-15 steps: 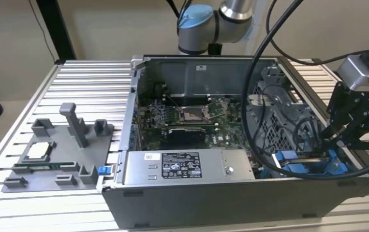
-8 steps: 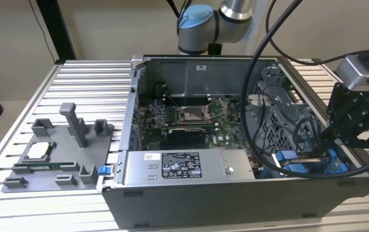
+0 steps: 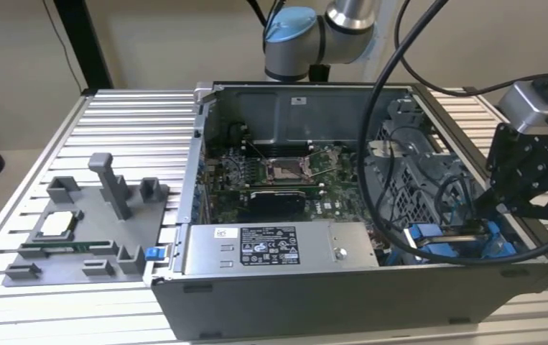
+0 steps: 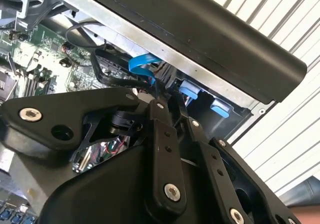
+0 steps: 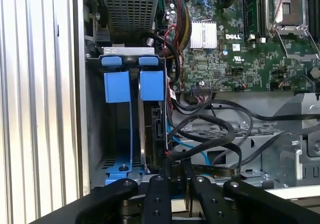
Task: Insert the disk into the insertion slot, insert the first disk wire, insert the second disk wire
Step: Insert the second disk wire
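First wrist view: the flat dark disk in its bright blue plastic caddy (image 5: 151,111) stood on edge inside the grey metal insertion slot with blue latch tabs (image 5: 117,86), apparently seated so its connector edge faced the loose black cables (image 5: 210,129). The black gripper (image 5: 176,176) hovered low at that edge, fingers drawn close together, seemingly pinching something thin, though I couldn't confirm. In the exterior view, the arm reached down into the open grey computer case (image 3: 350,287).
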`<state>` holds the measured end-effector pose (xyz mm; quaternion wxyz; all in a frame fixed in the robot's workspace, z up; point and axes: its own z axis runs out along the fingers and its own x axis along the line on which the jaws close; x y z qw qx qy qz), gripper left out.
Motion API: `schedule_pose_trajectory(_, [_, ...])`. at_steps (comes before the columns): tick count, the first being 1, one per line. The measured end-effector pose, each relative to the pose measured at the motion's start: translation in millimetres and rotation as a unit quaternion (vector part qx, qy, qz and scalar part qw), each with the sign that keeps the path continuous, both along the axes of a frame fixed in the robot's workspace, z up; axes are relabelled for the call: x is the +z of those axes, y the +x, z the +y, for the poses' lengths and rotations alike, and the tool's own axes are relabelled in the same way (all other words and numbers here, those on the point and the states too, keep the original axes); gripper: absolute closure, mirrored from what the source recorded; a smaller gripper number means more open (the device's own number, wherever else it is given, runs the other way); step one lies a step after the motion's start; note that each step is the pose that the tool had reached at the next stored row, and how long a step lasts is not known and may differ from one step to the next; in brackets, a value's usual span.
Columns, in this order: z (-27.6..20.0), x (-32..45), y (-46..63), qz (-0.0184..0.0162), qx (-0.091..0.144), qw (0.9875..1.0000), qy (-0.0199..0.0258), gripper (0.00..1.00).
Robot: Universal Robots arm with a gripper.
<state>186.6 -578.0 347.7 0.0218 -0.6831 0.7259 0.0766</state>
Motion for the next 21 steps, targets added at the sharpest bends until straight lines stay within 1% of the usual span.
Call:
schedule_pose_trajectory(5, [0.0, 6.9, -0.6, 0.0001, 0.0, 1.0, 0.0021, 1.0])
schedule_pose_trajectory(11, [0.0, 15.1, -4.1, 0.0001, -0.001, 1.0, 0.0049, 1.0])
schedule_pose_trajectory(17, [0.0, 17.6, -10.0, 0.0003, -0.002, 1.0, 0.0057, 1.0])
schedule_pose_trajectory(21, [0.0, 17.9, -16.6, 0.0003, -0.002, 1.0, 0.0059, 1.0])
